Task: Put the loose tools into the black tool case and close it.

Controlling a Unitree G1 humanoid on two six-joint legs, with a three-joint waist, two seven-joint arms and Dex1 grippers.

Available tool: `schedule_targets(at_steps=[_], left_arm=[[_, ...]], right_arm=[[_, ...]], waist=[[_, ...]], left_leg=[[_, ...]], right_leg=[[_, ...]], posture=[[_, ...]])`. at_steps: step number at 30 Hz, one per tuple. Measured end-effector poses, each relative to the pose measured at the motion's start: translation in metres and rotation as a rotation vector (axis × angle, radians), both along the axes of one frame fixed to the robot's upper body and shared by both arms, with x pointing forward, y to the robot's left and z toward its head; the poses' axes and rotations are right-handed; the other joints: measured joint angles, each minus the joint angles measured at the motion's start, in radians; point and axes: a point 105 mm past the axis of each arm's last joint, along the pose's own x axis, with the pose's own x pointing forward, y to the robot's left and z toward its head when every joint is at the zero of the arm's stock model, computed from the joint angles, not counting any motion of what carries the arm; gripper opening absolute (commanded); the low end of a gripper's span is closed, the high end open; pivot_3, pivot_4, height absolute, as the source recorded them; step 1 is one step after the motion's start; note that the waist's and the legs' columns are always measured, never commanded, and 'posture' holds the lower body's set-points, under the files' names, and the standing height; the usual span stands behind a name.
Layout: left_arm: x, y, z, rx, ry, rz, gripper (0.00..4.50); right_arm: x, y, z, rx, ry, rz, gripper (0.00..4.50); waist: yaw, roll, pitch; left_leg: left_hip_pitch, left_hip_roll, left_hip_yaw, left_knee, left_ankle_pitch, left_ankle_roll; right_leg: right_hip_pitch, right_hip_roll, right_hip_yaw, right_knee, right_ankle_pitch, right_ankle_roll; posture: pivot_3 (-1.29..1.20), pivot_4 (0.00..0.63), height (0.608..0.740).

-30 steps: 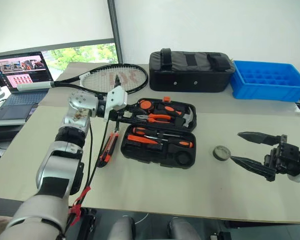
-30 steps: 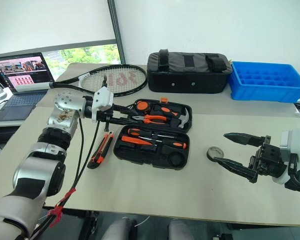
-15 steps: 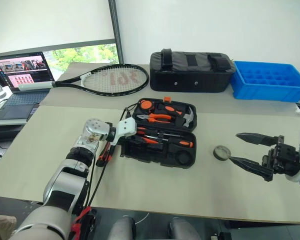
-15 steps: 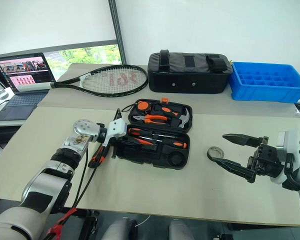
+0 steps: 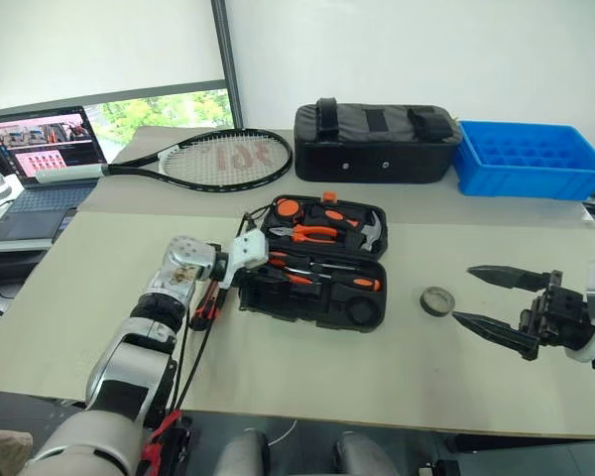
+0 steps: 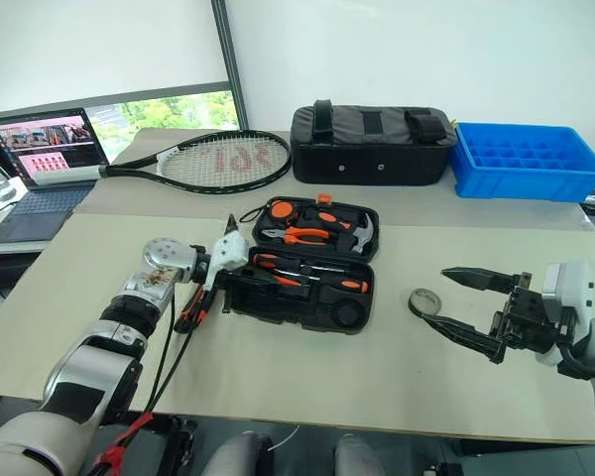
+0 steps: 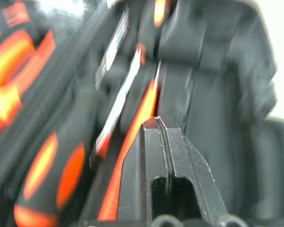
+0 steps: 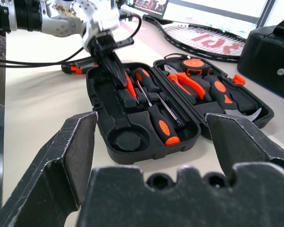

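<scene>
The black tool case point(image 5: 317, 318) lies open on the table, with pliers and a hammer in its lid. Two orange-and-black screwdrivers point(image 5: 349, 283) rest in slots of its base. My left gripper point(image 5: 261, 274) is shut and dips into the base's left end; I see nothing between its fingers. A small orange screwdriver point(image 7: 137, 137) lies just past its tips. The utility knife point(image 6: 192, 308) lies on the table left of the case, partly behind my left arm. A grey tape roll point(image 5: 437, 299) sits right of the case. My right gripper point(image 5: 466, 295) hovers open just beyond the roll.
A black tennis racket point(image 5: 218, 159), a black fabric bag point(image 5: 377, 129) and a blue plastic tray point(image 5: 531, 159) line the back of the table. A laptop point(image 5: 45, 149) stands on a side desk at the far left.
My left arm has come down from above the case's left end, so its gripper sits low inside the base. The right arm has kept still.
</scene>
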Motion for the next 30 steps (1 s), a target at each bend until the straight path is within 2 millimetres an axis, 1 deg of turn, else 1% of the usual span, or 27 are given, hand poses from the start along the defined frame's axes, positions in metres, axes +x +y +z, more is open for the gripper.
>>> schedule_targets(at_steps=[1, 2, 5, 7, 9, 12, 14, 15, 17, 20, 21, 25, 27, 30], left_arm=[[0.001, 0.001, 0.007, -0.024, -0.014, 0.007, 0.03], [0.004, 0.002, 0.009, -0.029, -0.021, 0.026, 0.03], [0.013, 0.01, 0.011, -0.029, -0.044, 0.126, 0.03], [0.016, 0.02, 0.013, -0.055, -0.064, 0.219, 0.03], [0.016, 0.033, 0.014, -0.1, -0.087, 0.346, 0.03], [0.004, 0.06, 0.007, -0.137, -0.086, 0.569, 0.03], [-0.007, 0.072, 0.001, -0.142, -0.063, 0.685, 0.53], [-0.017, 0.08, -0.001, -0.145, -0.051, 0.763, 0.77], [-0.029, 0.087, -0.002, -0.142, -0.038, 0.853, 1.51], [-0.04, 0.092, 0.0, -0.136, -0.04, 0.936, 2.64], [-0.047, 0.094, -0.002, -0.133, -0.034, 0.976, 3.03], [-0.062, 0.104, -0.024, -0.057, -0.005, 1.07, 4.43], [-0.068, 0.107, -0.036, -0.022, 0.024, 1.096, 4.47], [-0.073, 0.105, -0.052, 0.02, 0.076, 1.102, 4.47]], right_arm=[[0.0, 0.001, -0.001, 0.001, 0.001, 0.01, 4.23], [0.001, 0.002, -0.001, 0.001, 0.004, 0.014, 4.23], [0.001, 0.002, -0.002, 0.004, 0.008, 0.018, 4.23], [0.0, 0.002, -0.003, 0.007, 0.01, 0.023, 4.23], [-0.002, 0.004, -0.003, 0.005, 0.013, 0.037, 4.23], [-0.006, 0.01, -0.003, -0.007, 0.011, 0.072, 4.23], [-0.007, 0.015, -0.001, -0.011, 0.004, 0.093, 4.23], [-0.006, 0.019, -0.001, -0.012, 0.003, 0.111, 4.23], [-0.004, 0.023, 0.0, -0.013, -0.005, 0.128, 4.23], [-0.001, 0.029, 0.004, -0.013, -0.018, 0.162, 4.23], [0.001, 0.031, 0.005, -0.012, -0.024, 0.176, 4.23], [0.008, 0.031, 0.005, -0.01, -0.006, 0.203, 4.23], [0.01, 0.031, 0.007, -0.013, -0.003, 0.214, 4.23], [0.012, 0.031, 0.007, -0.017, 0.003, 0.233, 4.23]], waist=[[0.001, 0.0, 0.0], [0.002, -0.001, 0.0], [0.003, -0.001, 0.001], [-0.001, -0.001, 0.001], [-0.004, -0.001, 0.0], [-0.008, 0.001, 0.0], [-0.005, 0.0, 0.0], [-0.005, 0.001, -0.001], [-0.001, -0.001, 0.0], [0.006, -0.002, 0.001], [0.004, -0.002, 0.001], [0.002, -0.004, 0.002], [0.001, -0.004, 0.002], [0.002, -0.004, 0.002]], left_leg=[[0.0, 0.0, 0.0, 0.0, 0.0, 0.0], [0.0, 0.0, 0.0, 0.0, 0.0, 0.0], [-0.001, 0.0, -0.001, 0.0, 0.0, 0.0], [0.0, 0.0, -0.001, 0.0, 0.0, 0.0], [0.0, 0.001, -0.001, -0.001, 0.0, 0.0], [0.001, 0.001, -0.001, -0.001, 0.0, 0.0], [0.002, 0.001, -0.001, -0.001, 0.0, 0.0], [0.002, 0.001, -0.002, -0.001, 0.0, 0.0], [0.003, 0.0, -0.002, 0.0, 0.0, 0.0], [0.003, 0.0, -0.002, 0.0, 0.0, -0.001], [0.003, 0.0, -0.001, 0.0, 0.0, -0.001], [0.003, 0.0, -0.001, -0.001, 0.0, -0.001], [0.003, 0.0, -0.001, -0.001, 0.0, -0.001], [0.003, 0.0, -0.001, -0.001, 0.0, -0.001]], right_leg=[[0.0, 0.0, 0.0, 0.0, 0.0, 0.0], [0.0, 0.0, 0.0, -0.001, 0.0, 0.0], [0.0, 0.0, 0.0, -0.001, 0.0, 0.0], [0.0, 0.0, 0.0, -0.001, 0.0, -0.001], [0.0, 0.0, 0.0, -0.001, 0.001, -0.001], [0.001, 0.0, 0.0, 0.0, 0.001, -0.001], [0.001, -0.001, 0.0, 0.0, 0.001, -0.001], [0.002, -0.001, 0.0, 0.0, 0.001, -0.002], [0.002, -0.002, 0.0, 0.0, 0.001, -0.001], [0.003, -0.003, -0.001, 0.0, 0.001, -0.001], [0.004, -0.003, -0.001, -0.001, 0.001, -0.001], [0.003, -0.003, -0.001, -0.001, 0.001, -0.002], [0.003, -0.003, -0.001, -0.001, 0.001, -0.002], [0.003, -0.003, -0.001, -0.001, 0.001, -0.002]], posture=[[0.0, 0.15, 0.708], [0.0, 0.15, 0.708], [0.0, 0.15, 0.708], [0.0, 0.15, 0.708], [0.0, 0.15, 0.708], [0.0, 0.15, 0.708], [0.0, 0.15, 0.708], [0.0, 0.15, 0.708], [0.0, 0.15, 0.708], [0.0, 0.15, 0.708], [0.0, 0.15, 0.708], [0.0, 0.15, 0.708], [0.0, 0.15, 0.708], [0.0, 0.15, 0.708]])
